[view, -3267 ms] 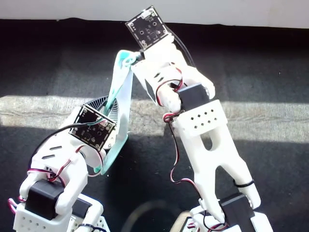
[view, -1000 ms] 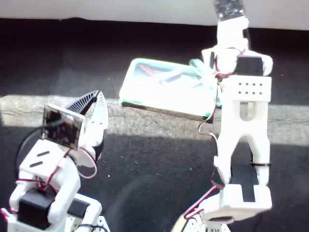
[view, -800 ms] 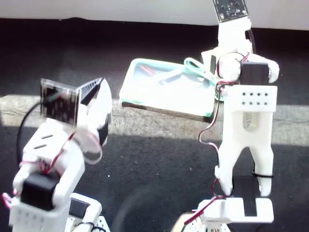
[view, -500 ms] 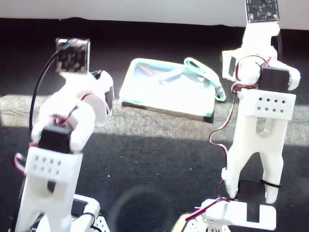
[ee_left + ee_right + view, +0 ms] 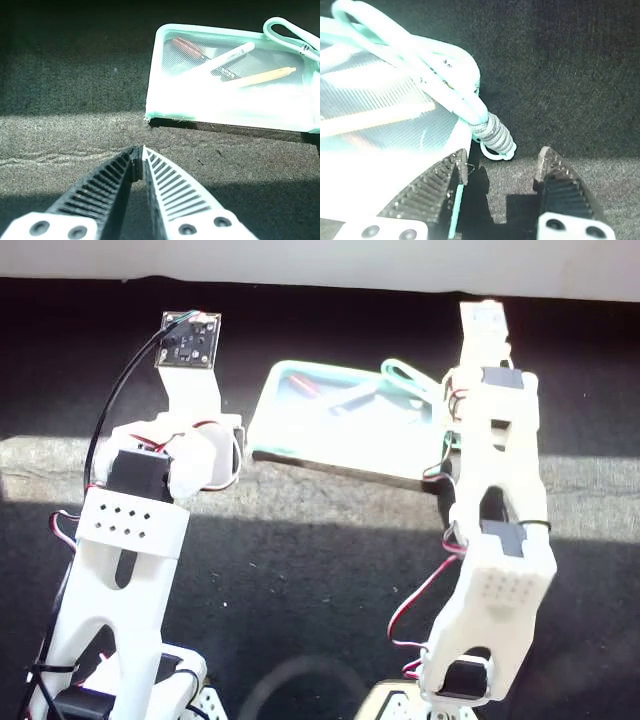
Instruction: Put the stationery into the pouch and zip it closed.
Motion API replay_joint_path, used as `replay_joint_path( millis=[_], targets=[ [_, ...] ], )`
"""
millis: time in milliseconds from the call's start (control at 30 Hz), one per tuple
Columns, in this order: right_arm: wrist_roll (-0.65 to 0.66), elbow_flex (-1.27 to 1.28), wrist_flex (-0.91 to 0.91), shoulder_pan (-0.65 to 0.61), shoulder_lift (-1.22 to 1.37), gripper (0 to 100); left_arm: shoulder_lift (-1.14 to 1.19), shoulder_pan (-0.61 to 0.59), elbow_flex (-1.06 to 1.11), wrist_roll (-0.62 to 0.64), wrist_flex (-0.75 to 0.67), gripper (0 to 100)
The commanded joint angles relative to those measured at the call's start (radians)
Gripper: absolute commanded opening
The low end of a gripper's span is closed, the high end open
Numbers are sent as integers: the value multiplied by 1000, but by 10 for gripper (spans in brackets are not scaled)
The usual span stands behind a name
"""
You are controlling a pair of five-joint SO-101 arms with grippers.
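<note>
The mint-edged mesh pouch (image 5: 345,425) lies flat on the dark mat between the two arms. Through its mesh (image 5: 225,70) I see a red pen (image 5: 187,49), a white pen (image 5: 225,56) and a yellow pencil (image 5: 267,76). Its loop strap (image 5: 420,60) ends in a grey braided cuff (image 5: 494,132) at the pouch's right end. My right gripper (image 5: 502,167) is open just in front of that cuff, touching nothing. My left gripper (image 5: 138,157) is shut and empty, a short way from the pouch's left corner (image 5: 148,118). The left arm (image 5: 150,500) stands left of the pouch.
The dark mat (image 5: 330,570) has a sunlit band (image 5: 40,465) across its middle. A pale wall edge (image 5: 320,260) runs along the back. Open mat lies in front of the pouch.
The pouch was held up between both grippers, then laid flat and let go. The right arm has since come down by the pouch's right end; the left gripper has shut.
</note>
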Motion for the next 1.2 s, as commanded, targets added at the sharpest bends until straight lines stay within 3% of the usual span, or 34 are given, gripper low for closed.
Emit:
replay_joint_path(
  millis=[0, 333, 400, 467, 533, 867, 1167],
  targets=[
    [-2, -139, -13, 10, 77, 230, 8, -30, -33, 3, 0, 13],
    [2, -498, -5, 42, 430, 224, 8, -42, -31, 3, 5, 11],
    [69, -582, 44, 42, 479, 164, 8, -42, -31, 3, 5, 11],
    [161, -662, 101, 35, 513, 33, 10, -42, -31, 3, 3, 11],
    [181, -751, 160, 33, 532, 22, 10, -42, -31, 3, -2, 11],
    [189, -1351, 499, 38, 532, 6, 10, -42, 28, 3, -14, 11],
    [181, -1357, 593, -25, 308, 6, 4, -42, 70, 8, -58, 10]
  ],
)
